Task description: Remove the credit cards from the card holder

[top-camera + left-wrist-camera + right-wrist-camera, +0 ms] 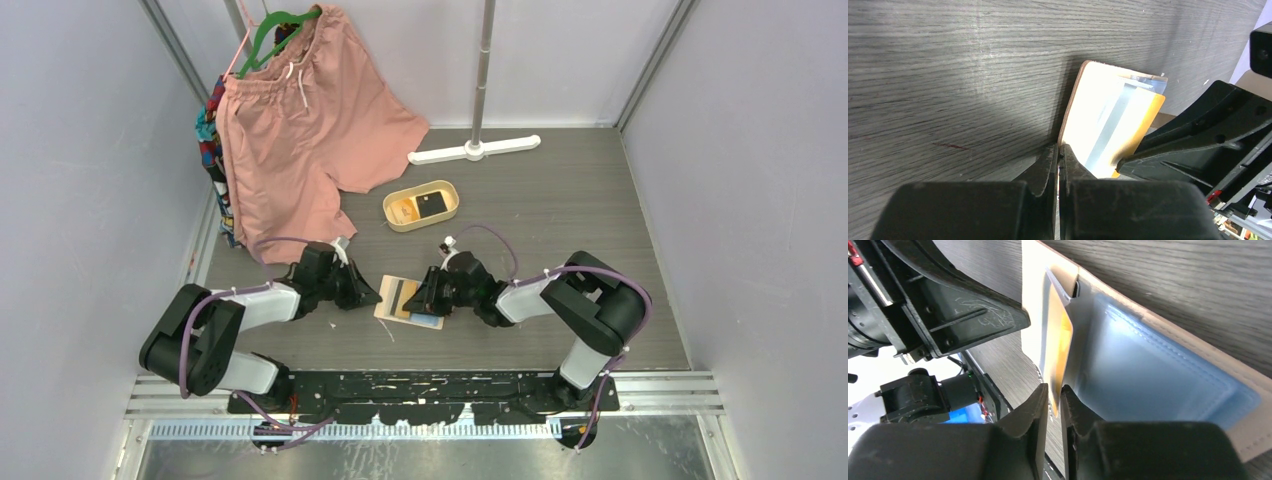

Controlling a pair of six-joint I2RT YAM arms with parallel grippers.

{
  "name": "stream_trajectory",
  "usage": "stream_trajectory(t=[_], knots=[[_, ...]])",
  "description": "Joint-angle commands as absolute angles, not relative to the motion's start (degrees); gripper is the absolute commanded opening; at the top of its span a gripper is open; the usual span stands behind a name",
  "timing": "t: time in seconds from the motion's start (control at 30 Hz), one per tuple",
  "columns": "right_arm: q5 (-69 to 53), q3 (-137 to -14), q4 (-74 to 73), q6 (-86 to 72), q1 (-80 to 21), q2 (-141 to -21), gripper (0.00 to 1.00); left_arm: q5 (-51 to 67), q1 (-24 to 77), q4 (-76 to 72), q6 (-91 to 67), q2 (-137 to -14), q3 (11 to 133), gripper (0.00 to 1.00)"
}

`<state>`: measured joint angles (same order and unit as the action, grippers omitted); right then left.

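The beige card holder [397, 302] lies open on the table between my two grippers. My left gripper [370, 296] is shut on its near left edge, seen up close in the left wrist view [1058, 148]. The holder's pale inside [1093, 105] faces up, with an orange-tinted card [1145, 120] sticking out of it. My right gripper [424, 299] reaches in from the right. In the right wrist view its jaws [1054, 390] are closing on the corner of the orange card [1060, 340], which sits in a slot beside the holder's blue lining [1153, 385].
An oval tan tray [448, 205] behind the holder has an orange card [402, 209] and a black card [432, 203] in it. Pink shorts [300, 130] on a green hanger hang at the back left. A white stand base [475, 150] with a pole is at the back.
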<state>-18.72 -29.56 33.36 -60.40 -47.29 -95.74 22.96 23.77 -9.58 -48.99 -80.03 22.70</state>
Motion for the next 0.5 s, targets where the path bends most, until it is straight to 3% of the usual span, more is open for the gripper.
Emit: stream_trajectory(t=[0.0,0.3,0.47], knots=[[-18.1,-28.8,34.5,-60.1,-46.8,-94.0,0.20,15.1,24.2,-1.0,-45.9,-83.2,20.3,0.00],[-18.6,-27.5,34.2,-59.6,-46.6,-93.5,0.23,15.2,24.3,-1.0,-45.8,-83.5,20.4,0.00],[-18.9,-27.2,34.4,-59.5,-46.5,-93.5,0.10,15.2,24.3,-1.1,-45.8,-83.7,20.4,0.00]])
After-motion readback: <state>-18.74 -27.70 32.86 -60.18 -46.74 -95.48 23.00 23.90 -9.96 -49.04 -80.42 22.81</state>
